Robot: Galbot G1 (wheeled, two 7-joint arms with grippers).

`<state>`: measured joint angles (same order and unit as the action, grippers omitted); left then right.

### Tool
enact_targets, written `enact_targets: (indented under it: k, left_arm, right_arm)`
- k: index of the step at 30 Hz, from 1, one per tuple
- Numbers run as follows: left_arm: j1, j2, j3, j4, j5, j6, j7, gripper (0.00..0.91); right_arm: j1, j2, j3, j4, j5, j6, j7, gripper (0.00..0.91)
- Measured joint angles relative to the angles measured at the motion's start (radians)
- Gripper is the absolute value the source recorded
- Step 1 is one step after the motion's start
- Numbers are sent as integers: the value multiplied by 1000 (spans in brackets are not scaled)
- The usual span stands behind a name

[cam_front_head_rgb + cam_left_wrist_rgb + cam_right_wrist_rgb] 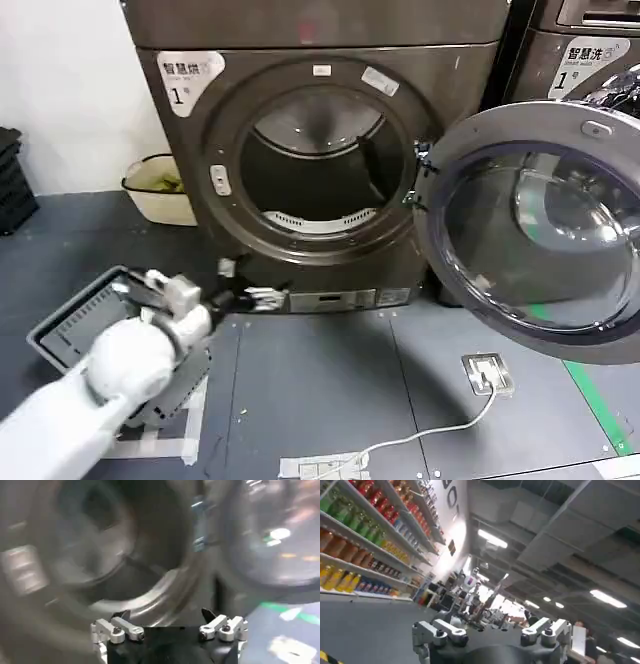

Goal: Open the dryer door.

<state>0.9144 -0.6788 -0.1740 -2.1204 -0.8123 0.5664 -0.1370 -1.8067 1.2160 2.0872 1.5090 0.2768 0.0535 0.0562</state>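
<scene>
The dryer door stands swung wide open on its hinge at the right side of the dryer, well up and to the right of the left gripper; its grey plastic back face and glass centre face the head camera. The drum opening is exposed, directly above and beyond the left gripper. The left gripper is low, just in front of the dryer's bottom panel, with its two fingers apart and nothing between them; it touches neither the door nor the machine front. A grey crate sits on the floor beside and behind the left arm. In the right wrist view, the right gripper points upward toward store shelving and ceiling lights, fingers spread and empty.
</scene>
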Motion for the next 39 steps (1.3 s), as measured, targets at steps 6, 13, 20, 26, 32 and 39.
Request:
enact_targets:
  k: [6, 13, 20, 26, 32, 39]
  left_arm:
    - [73, 72, -117, 35, -166, 96, -138, 907]
    - [53, 159, -152, 102, -429, 171, -275, 907]
    - [-45, 269, -86, 184, -724, 171, -447, 907]
    - [-186, 349, 55, 255, -1070, 170, -635, 907]
    - [-276, 389, 161, 327, -1382, 170, -759, 907]
    - [-308, 400, 198, 363, -1613, 170, -833, 907]
  right_arm:
    - [13, -1, -21, 9, -1, 0, -2, 907]
    - [19, 3, -49, 21, -1, -2, -2, 907]
    - [22, -2, -64, 32, 1, -13, -1, 907]
    - [19, 0, -64, 35, 1, -17, 2, 907]
    - [18, 4, -62, 32, 20, -4, 2, 907]
    - [22, 9, -61, 32, 39, 12, 4, 907]
